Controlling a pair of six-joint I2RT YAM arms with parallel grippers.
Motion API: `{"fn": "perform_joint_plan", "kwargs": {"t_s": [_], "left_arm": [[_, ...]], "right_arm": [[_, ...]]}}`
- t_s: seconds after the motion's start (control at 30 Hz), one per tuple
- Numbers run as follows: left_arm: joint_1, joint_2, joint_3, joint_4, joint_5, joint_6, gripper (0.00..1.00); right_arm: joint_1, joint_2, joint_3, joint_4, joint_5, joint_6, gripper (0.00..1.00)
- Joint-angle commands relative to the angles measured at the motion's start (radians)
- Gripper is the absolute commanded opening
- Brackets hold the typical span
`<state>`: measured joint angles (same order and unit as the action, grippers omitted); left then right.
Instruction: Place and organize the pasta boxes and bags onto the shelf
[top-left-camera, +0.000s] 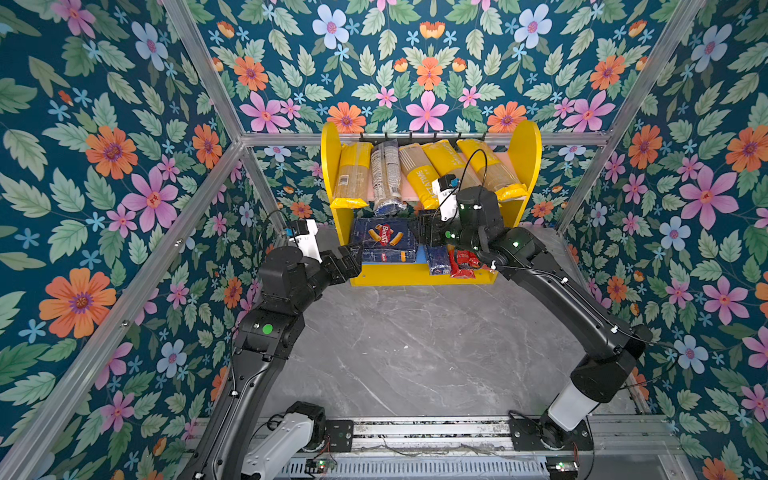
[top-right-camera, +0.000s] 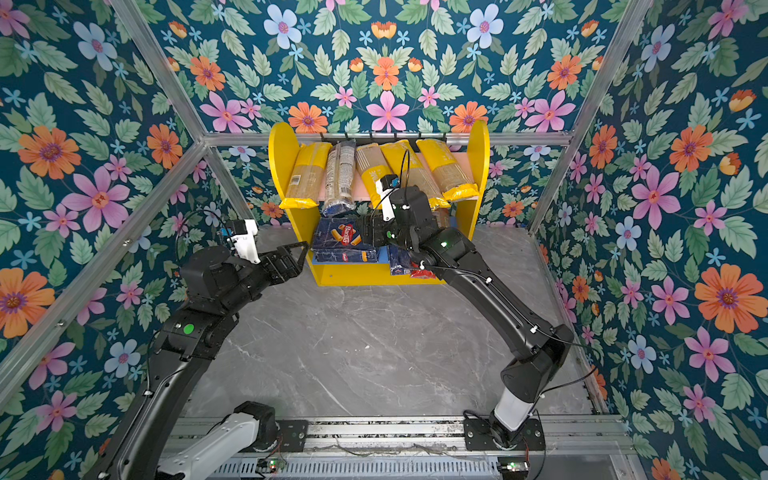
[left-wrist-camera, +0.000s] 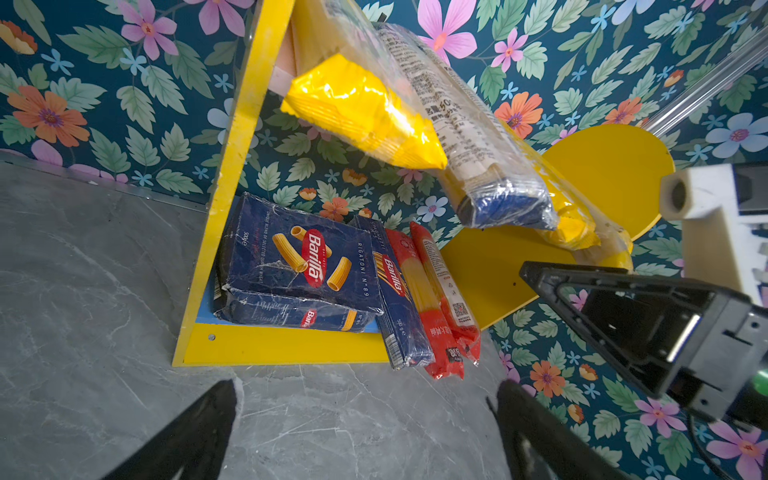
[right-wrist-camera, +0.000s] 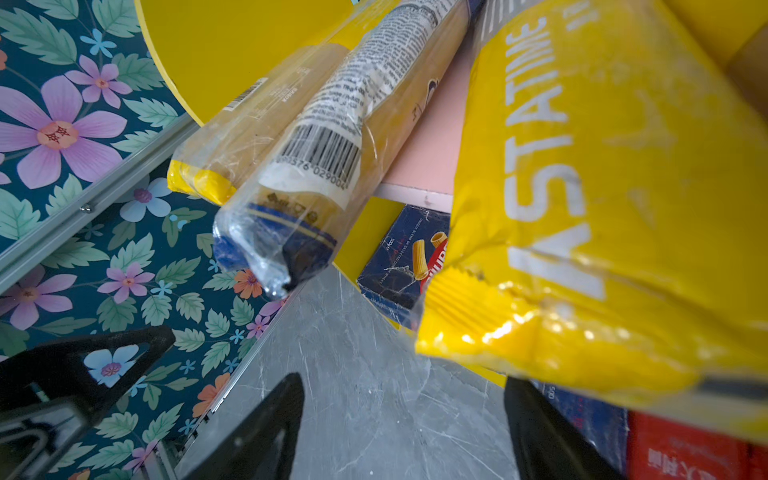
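Glossy film, worn card and painted board on a stone-look table

The table (top-left-camera: 415, 353) has a smooth grey marble-patterned face with a faint sheen. The shelf (left-wrist-camera: 237, 158) is smooth yellow painted board, scuffed along one edge. The PASTATIME bag (right-wrist-camera: 602, 208) is crinkled glossy plastic film; the navy-ended bag (right-wrist-camera: 291, 216), left of it in the frame, is clear wrinkled film with a white printed label. The rigatoni box (left-wrist-camera: 299, 266) is creased, scuffed card. The frame bar (top-left-camera: 124, 305) is brushed metal, and the left hand (left-wrist-camera: 365, 390) is matt black plastic.
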<state>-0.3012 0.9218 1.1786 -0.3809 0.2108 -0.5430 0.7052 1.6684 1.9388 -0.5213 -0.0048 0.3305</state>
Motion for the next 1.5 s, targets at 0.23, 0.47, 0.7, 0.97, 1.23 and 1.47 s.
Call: {"fn": "perform_joint_plan", "kwargs": {"t_s": [0.23, 0.47, 0.7, 0.97, 1.23, 1.47], "left_arm": [[0.001, 0.000, 0.003, 0.016, 0.012, 0.011, 0.99], [0.001, 0.017, -0.007, 0.045, 0.015, -0.004, 0.99], [0.001, 0.026, -0.005, 0.053, 0.013, -0.002, 0.99], [0.001, 0.041, -0.004, 0.062, 0.016, -0.003, 0.99], [0.001, 0.039, -0.009, 0.062, 0.019, -0.006, 0.99], [0.001, 0.031, -0.010, 0.059, 0.022, -0.005, 0.99]], "right_arm": [[0.000, -0.128, 0.016, -0.018, 0.100, -0.141, 0.86], [-0.017, -0.082, 0.028, 0.035, 0.159, -0.226, 0.90], [-0.057, -0.041, 0.052, 0.027, 0.163, -0.221, 0.91], [-0.070, -0.032, 0.037, 0.008, 0.047, -0.141, 0.92], [-0.068, -0.027, 0.025, -0.001, -0.033, -0.082, 0.92], [-0.042, -0.033, 0.036, -0.019, -0.024, -0.090, 0.92]]}}
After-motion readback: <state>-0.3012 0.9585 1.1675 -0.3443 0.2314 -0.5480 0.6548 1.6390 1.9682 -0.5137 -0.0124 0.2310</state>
